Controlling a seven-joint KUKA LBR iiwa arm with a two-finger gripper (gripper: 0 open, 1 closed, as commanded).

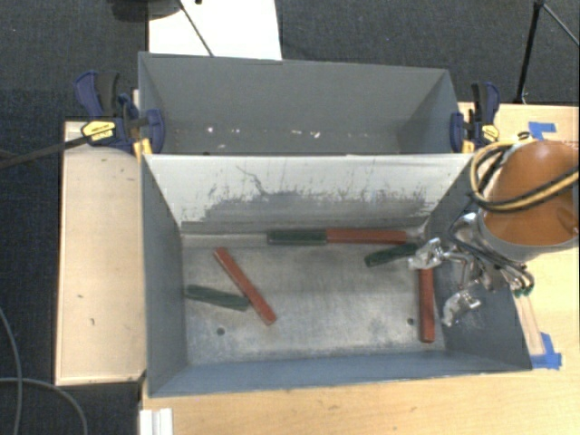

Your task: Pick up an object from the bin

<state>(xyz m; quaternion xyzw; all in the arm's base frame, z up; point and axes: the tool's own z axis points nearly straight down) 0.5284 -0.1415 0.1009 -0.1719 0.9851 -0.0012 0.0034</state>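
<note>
Camera view: the gripper (439, 285), fingers spread wide, hangs at the right wall of the grey bin (299, 188), just beside a red stick (425, 314) and a green stick (388, 256).

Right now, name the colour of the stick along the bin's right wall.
The stick is reddish-brown, camera view.

Bin (163, 270) floor middle lay bare, free passage. Left: slanted red stick (245, 285) touched dark green stick (217, 297). Far wall: green bar (296, 237), red bar (367, 236). Right: long red stick (425, 306), tilted green stick (390, 257).
</note>
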